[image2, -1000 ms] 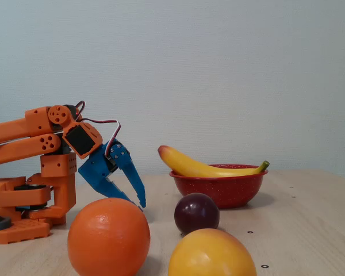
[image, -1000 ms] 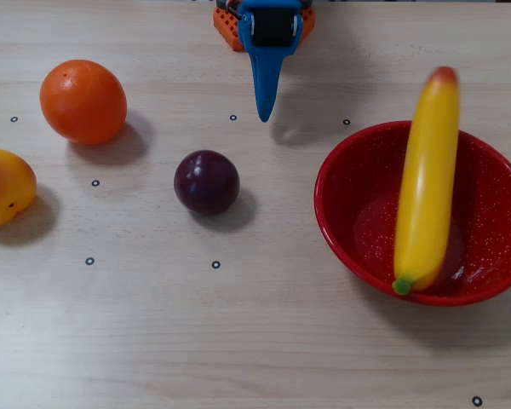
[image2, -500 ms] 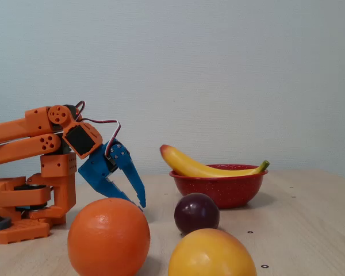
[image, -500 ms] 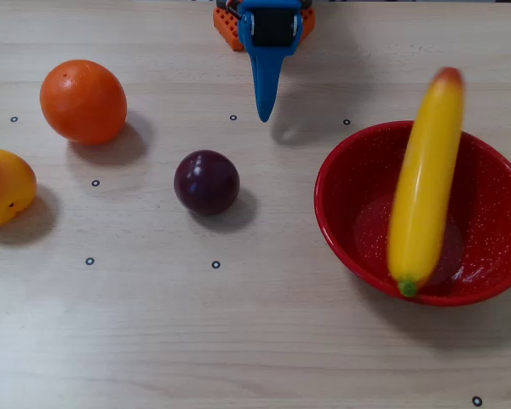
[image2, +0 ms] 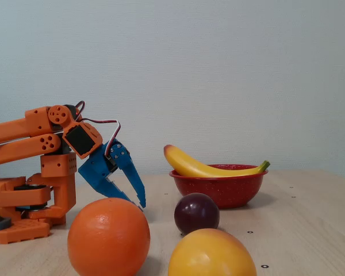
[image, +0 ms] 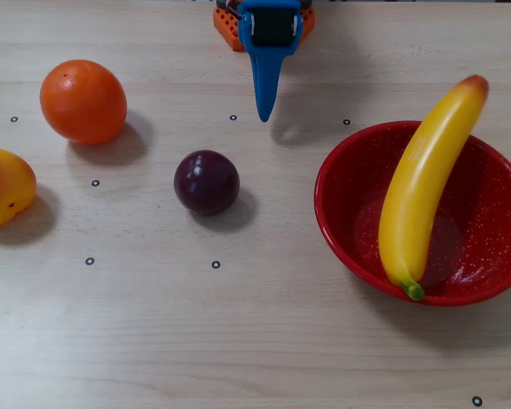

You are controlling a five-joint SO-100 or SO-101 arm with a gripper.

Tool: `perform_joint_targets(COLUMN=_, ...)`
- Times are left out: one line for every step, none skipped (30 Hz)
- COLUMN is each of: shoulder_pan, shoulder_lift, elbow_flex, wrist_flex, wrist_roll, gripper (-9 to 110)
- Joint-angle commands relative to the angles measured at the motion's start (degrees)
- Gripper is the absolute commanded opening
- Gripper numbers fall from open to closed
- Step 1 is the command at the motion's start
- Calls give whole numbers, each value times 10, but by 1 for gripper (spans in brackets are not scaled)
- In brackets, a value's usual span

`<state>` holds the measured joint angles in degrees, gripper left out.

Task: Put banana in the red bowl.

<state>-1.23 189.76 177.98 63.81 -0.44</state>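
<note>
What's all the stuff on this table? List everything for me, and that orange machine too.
banana: one, yellow with a green stem and orange-red end, lying across the red bowl, both ends over the rim.
red bowl: one, red with white speckles, right side of the overhead view.
plum: one, dark purple, middle of the table.
orange: one, orange, upper left in the overhead view.
yellow-orange fruit: one, left edge of the overhead view.
table: one, pale wood with small ring marks.
arm: one, orange, left in the fixed view.
gripper: one, blue, open and empty, pointing down.
</note>
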Motion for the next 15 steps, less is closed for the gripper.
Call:
perform_joint_targets(shoulder_pan=-5, shoulder_lift=11, elbow_flex=10, wrist_flex=-30, wrist_roll=-4, gripper=0)
perform_joint_targets(shoulder_pan=-5, shoulder_lift=11, elbow_flex=10, wrist_flex=-30, wrist_roll=-4, gripper=0)
perform_joint_targets(shoulder_pan=-5, shoulder_lift=11, elbow_flex=10, wrist_flex=-30, wrist_roll=-4, gripper=0)
perform_joint_targets(shoulder_pan=-5, shoulder_lift=11, elbow_flex=10, wrist_flex=-30, wrist_roll=-4, gripper=0)
perform_joint_targets(shoulder_pan=-5, shoulder_lift=11, elbow_flex=10, wrist_flex=-30, wrist_roll=-4, gripper=0)
perform_joint_targets(shoulder_pan=-5, shoulder_lift=11, elbow_flex=10, wrist_flex=-30, wrist_roll=-4, gripper=0)
perform_joint_targets(shoulder_pan=-5, shoulder_lift=11, elbow_flex=10, wrist_flex=-30, wrist_roll=-4, gripper=0)
perform_joint_targets(shoulder_pan=-5, shoulder_lift=11, elbow_flex=10, wrist_flex=-30, wrist_roll=-4, gripper=0)
perform_joint_targets(shoulder_pan=-5, shoulder_lift=11, elbow_flex=10, wrist_flex=-30, wrist_roll=-4, gripper=0)
perform_joint_targets(shoulder_pan=-5, shoulder_lift=11, elbow_flex=10, wrist_flex=-30, wrist_roll=-4, gripper=0)
perform_joint_targets(shoulder_pan=-5, shoulder_lift=11, elbow_flex=10, wrist_flex=-30, wrist_roll=-4, gripper=0)
perform_joint_targets(shoulder_pan=-5, shoulder_lift=11, elbow_flex=10, wrist_flex=-30, wrist_roll=-4, gripper=0)
perform_joint_targets(shoulder_pan=-5, shoulder_lift=11, elbow_flex=10, wrist_flex=-30, wrist_roll=-4, gripper=0)
perform_joint_targets(shoulder_pan=-5, shoulder_lift=11, elbow_flex=10, wrist_flex=-30, wrist_roll=-4, gripper=0)
perform_joint_targets(shoulder_pan=-5, shoulder_lift=11, elbow_flex=10, wrist_flex=-30, wrist_roll=-4, gripper=0)
